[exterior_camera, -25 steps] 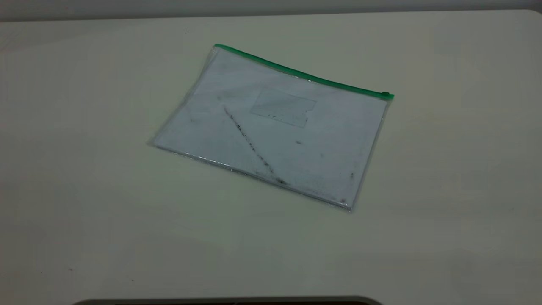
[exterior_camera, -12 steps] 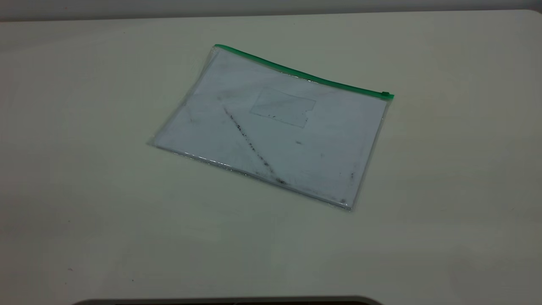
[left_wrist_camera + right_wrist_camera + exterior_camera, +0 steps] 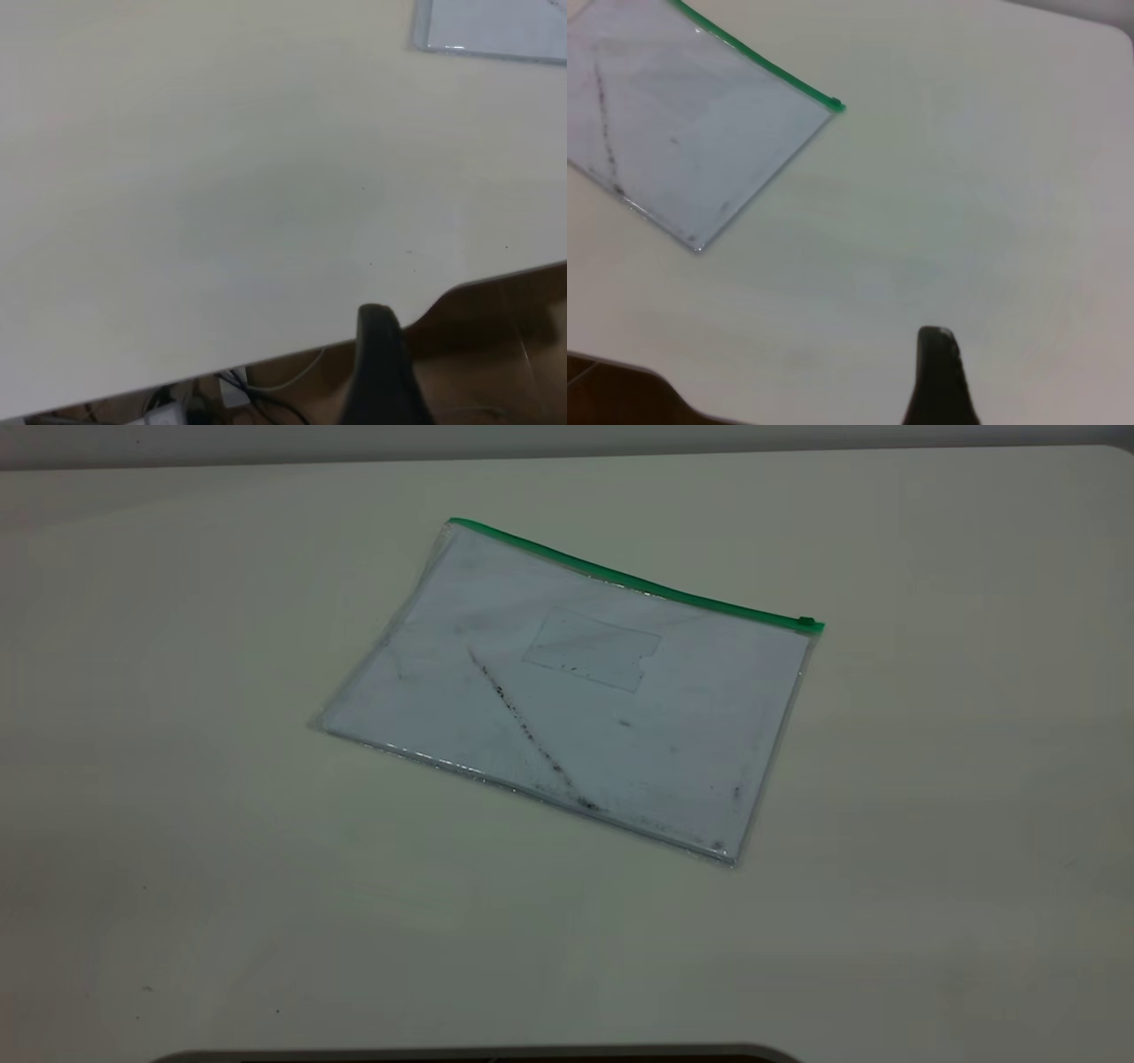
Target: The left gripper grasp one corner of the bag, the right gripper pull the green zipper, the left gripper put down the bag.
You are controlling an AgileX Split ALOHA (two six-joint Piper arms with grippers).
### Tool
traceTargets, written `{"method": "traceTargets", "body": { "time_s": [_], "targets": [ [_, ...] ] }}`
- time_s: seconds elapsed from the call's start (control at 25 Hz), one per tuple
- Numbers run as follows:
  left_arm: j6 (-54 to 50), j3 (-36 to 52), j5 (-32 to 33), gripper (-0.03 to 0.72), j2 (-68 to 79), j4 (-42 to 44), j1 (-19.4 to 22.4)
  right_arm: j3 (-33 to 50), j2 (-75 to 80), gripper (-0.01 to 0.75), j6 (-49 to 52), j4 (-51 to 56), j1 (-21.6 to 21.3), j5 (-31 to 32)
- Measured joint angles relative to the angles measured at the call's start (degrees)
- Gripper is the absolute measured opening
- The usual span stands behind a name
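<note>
The bag (image 3: 576, 691) lies flat on the table, a clear pouch with a white sheet, a dark diagonal smudge and a small pocket. The green zipper (image 3: 633, 583) runs along its far long edge, with the slider tab (image 3: 806, 622) at the right end. The green-tipped corners are at far left (image 3: 454, 522) and right (image 3: 817, 627). Neither gripper shows in the exterior view. In the left wrist view a black tapered part of the left gripper (image 3: 383, 372) hangs over the table's edge, far from the bag's clear corner (image 3: 496, 27). The right gripper (image 3: 939, 376) is well short of the bag (image 3: 682, 133) and slider (image 3: 835, 105).
The pale table (image 3: 177, 824) carries only the bag. Its near edge (image 3: 292, 354) shows in the left wrist view, with brown floor and cables below. A dark curved rim (image 3: 478, 1056) lies along the bottom of the exterior view.
</note>
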Motion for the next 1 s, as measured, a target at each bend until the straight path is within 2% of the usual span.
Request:
{"method": "traceTargets", "body": {
  "time_s": [0.76,1.0],
  "targets": [
    [-0.09,0.00,0.00,0.588,0.00,0.00,0.13,0.19,0.00,0.579,1.22,-0.85,0.02,0.00],
    [-0.09,0.00,-0.09,0.588,-2.19,-0.19,7.88,0.21,0.00,0.579,1.22,-0.85,0.02,0.00]
  ]
}}
